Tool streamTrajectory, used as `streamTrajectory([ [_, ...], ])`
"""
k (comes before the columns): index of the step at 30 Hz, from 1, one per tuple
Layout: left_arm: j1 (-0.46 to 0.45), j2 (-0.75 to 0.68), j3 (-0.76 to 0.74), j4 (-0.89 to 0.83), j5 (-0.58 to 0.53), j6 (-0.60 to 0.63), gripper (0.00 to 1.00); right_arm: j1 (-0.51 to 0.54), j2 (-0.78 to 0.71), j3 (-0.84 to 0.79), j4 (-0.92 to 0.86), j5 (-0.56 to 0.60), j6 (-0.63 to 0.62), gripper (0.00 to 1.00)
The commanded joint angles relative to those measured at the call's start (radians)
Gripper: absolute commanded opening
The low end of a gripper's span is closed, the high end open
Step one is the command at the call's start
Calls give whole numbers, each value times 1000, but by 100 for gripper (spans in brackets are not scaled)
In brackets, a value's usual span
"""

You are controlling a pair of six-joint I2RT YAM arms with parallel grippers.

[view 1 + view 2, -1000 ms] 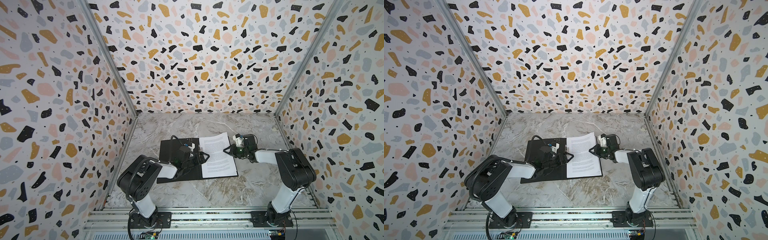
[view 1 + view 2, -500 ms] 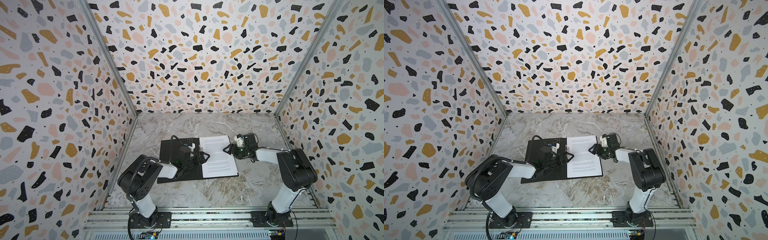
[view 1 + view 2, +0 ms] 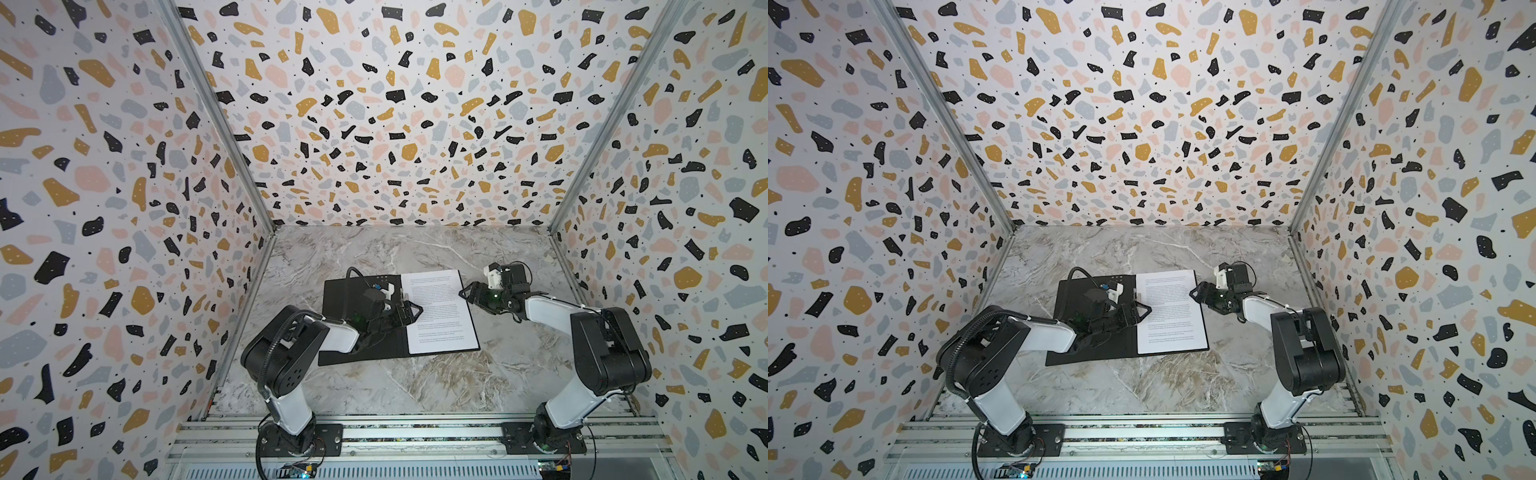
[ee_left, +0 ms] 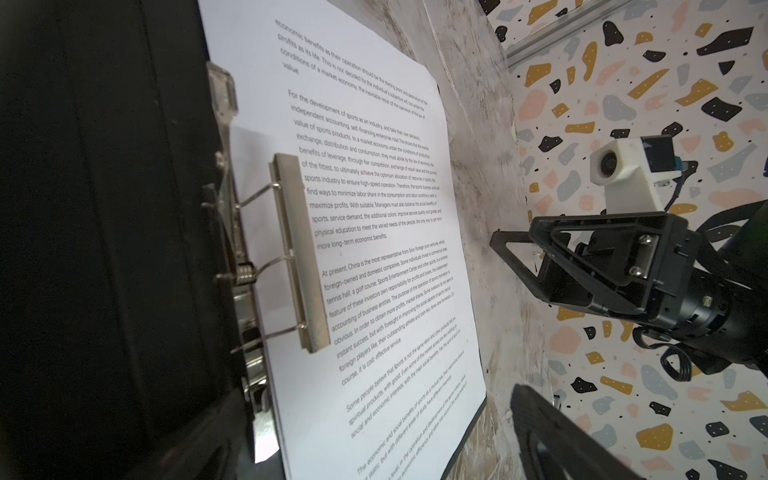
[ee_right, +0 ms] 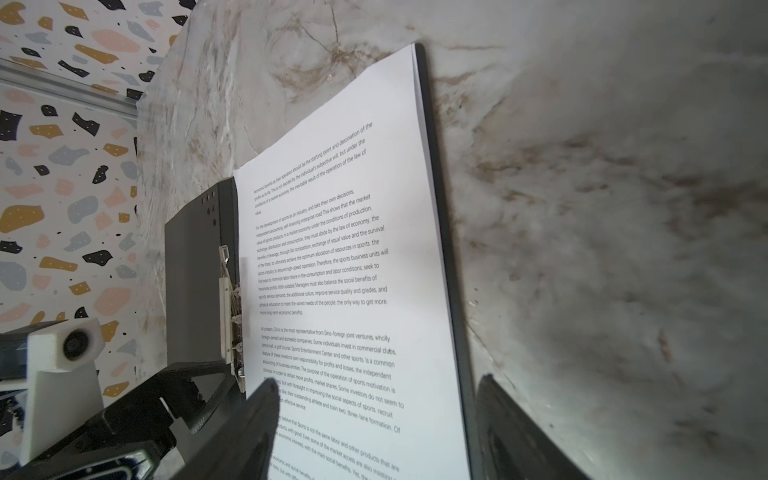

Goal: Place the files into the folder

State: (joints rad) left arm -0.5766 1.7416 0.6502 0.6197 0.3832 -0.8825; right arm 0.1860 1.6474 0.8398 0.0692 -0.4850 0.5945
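Sheets of printed paper, the files (image 3: 438,309), are seen lying flat on the right half of the open folder (image 3: 349,291), black inside up on the marble table (image 3: 415,249), with the metal clip (image 4: 299,249) standing over their left margin. The left gripper (image 3: 409,311) is held wide open above the folder's middle, and the right gripper (image 3: 466,293), jaws apart and empty, at the files' far right edge. The files are judged light, limp and slippery, best pinched at a free edge.
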Motion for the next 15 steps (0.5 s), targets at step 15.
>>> streamTrajectory([
  [15, -36, 16, 63, -33, -9, 47, 100, -118, -139, -171, 15, 6, -106, 75],
])
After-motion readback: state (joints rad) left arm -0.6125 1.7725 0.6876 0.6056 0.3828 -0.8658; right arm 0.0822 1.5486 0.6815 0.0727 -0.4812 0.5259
